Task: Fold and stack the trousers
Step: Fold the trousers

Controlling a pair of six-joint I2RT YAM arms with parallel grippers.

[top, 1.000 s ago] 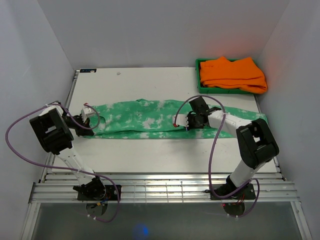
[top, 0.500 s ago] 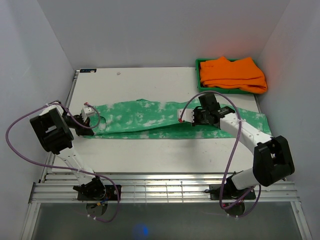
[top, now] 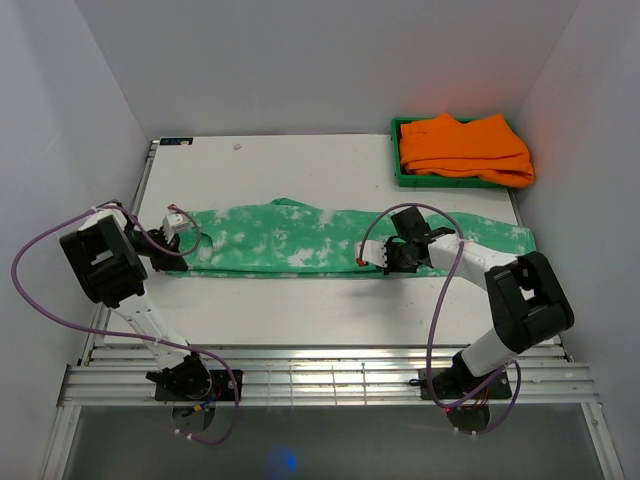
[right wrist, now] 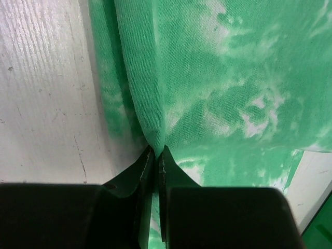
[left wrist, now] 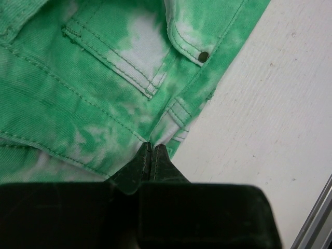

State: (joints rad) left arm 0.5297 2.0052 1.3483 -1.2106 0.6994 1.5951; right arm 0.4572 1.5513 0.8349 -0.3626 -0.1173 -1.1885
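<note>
Trousers [top: 290, 235]: laid in one long band, left to right, across the middle of the counter [top: 300, 305], waist end at the left.
Left pincer [left wrist: 150, 148]: closed tight, nipping the waist edge at the band's left end.
Right pincer [right wrist: 157, 151]: closed tight on a raised ridge of cloth at the legs' near edge, right of centre.
Left wrist view only: pocket stitching, a metal stud [left wrist: 204, 56] and a belt loop just by the tips.
Right wrist view only: the pinched ridge, with bare counter to its left.
Top view only: orange garments [top: 465, 148] in a green tray [top: 398, 152] at the far right corner, apart from the trousers.
Against a second ago: the right pincer sits a little further right and nearer, the left one where it was.
</note>
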